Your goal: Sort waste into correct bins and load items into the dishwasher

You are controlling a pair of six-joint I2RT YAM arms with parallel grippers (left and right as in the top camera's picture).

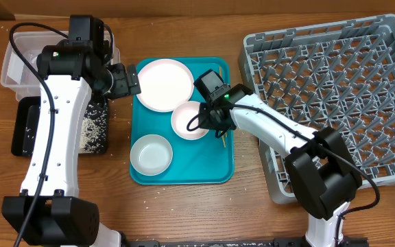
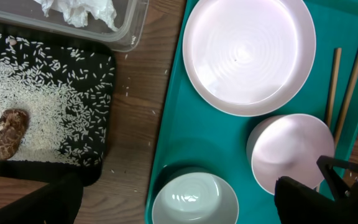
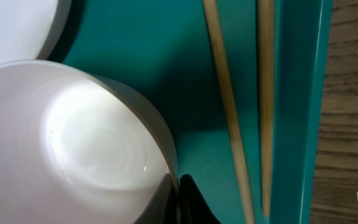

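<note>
Pinches the rim of the middle bowl point(image 3: 92, 143) with the right tool point(image 3: 178, 190), likely for the dish rack point(image 1: 334, 89); holds the left tool point(image 1: 134, 80) spread (empty) beside the teal tray point(image 1: 211, 161).

From overhead, my left arm point(image 1: 57, 137) covers most of the black tray point(image 1: 22, 127) and part of the clear tub point(image 1: 16, 68). In the left wrist view, the napkin point(image 2: 79, 11) is cut off at the top and the near bowl point(image 2: 194, 200) at the bottom. The right wrist view crops the right gripper point(image 3: 178, 202) at the bottom edge, pinching the middle bowl point(image 3: 73, 143). The chopsticks point(image 3: 227, 112) run out of frame.
</note>
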